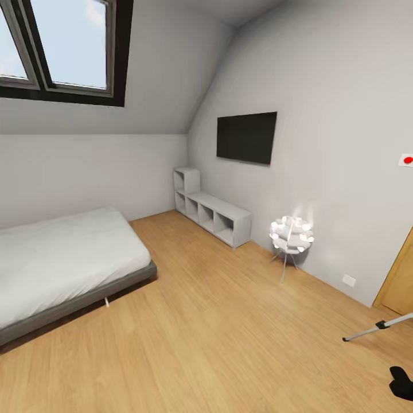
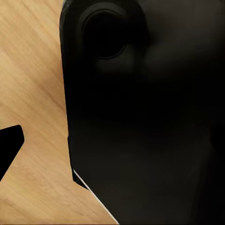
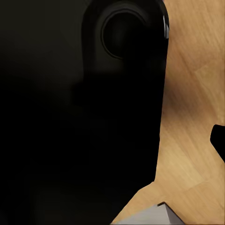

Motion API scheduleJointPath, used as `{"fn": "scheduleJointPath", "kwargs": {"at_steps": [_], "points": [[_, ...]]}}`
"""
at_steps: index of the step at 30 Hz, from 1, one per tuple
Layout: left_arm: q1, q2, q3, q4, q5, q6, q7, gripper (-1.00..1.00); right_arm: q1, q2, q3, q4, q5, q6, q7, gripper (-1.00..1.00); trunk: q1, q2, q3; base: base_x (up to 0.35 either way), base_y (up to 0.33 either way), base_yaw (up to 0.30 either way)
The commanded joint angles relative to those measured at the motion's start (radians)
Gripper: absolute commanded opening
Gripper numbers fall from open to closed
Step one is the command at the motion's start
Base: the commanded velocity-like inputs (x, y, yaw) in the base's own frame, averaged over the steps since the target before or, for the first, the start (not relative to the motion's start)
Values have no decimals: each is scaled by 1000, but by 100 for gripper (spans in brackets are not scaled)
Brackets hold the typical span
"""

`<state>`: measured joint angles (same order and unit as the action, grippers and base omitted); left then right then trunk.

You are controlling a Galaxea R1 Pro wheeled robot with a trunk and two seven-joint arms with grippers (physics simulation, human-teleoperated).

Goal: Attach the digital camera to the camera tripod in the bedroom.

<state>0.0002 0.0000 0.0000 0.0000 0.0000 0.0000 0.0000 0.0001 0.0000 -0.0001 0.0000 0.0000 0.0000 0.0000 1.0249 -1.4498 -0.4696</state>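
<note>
Bedroom walls, white and sloped toward the ceiling, filled most of the head view, with a dark-framed skylight set in the slanted part at the upper left. A low grey bed with a pale cover lay along the left side on the light wooden plank floor. A flat black wall-mounted television hung on the right-hand wall, and below it a white open-cubby shelf unit ran along the base of that wall, one stacked cube taller at its far end. Near the shelf's closer end stood a white flower-shaped lamp on thin legs, lit, close to the wall.

At the right edge of the head view, one silver metal leg with black joint and foot of the camera tripod slanted down to the floor; the rest of the tripod was cut off by the frame. A small black shape sat at the lower right corner, too cropped to identify. A wooden door edge showed beyond the tripod leg. The digital camera could not be made out.

Each wrist view was mostly blocked by a large black robot body part above wooden floor. Whether either gripper was open or closed could not be told.
</note>
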Motion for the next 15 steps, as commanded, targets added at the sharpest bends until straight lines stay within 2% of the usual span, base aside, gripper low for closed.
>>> {"fn": "scheduleJointPath", "kwargs": {"at_steps": [1,3,15], "points": [[0,0,0,0,0,0,0,100,0,0,0,0,0,0,0,100,0,0,0,0,0,0],[-2,-8,-11,0,-3,-2,0,100,-2,-2,12,0,8,-1,-2,100,0,0,0,0,0,0],[6,-15,-10,-29,0,-10,0,100,-2,-3,30,1,10,-1,0,100,0,0,0,0,0,0]]}}
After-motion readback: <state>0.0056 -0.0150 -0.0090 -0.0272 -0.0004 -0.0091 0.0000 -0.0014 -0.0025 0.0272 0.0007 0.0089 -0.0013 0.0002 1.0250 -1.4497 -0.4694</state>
